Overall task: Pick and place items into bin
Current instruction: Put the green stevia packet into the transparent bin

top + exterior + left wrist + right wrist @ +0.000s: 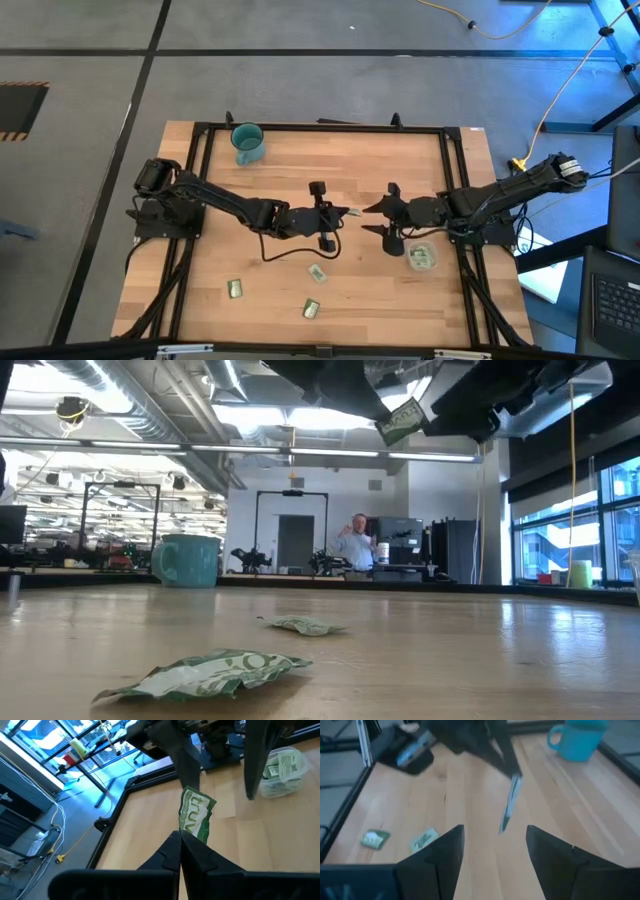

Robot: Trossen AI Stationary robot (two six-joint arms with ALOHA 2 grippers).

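Left gripper (181, 837) pinches one green packet (196, 815) up in the air.

Its fingers are tight on the packet's bottom edge, so the packet sticks out toward the right gripper (381, 226) — maybe for a hand-over. That one waits close by with its fingers wide apart, just beside the clear bin (421, 257). The bin already has packets inside. Three loose packets (316, 273) lie on the table (270, 190) — far from the teal mug (247, 141), which is not the bin.

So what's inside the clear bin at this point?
The clear bin holds several pale green packets, printed faces showing through its wall in the left wrist view. Overlap hides the exact count. Another packet hangs from the left gripper fingers.
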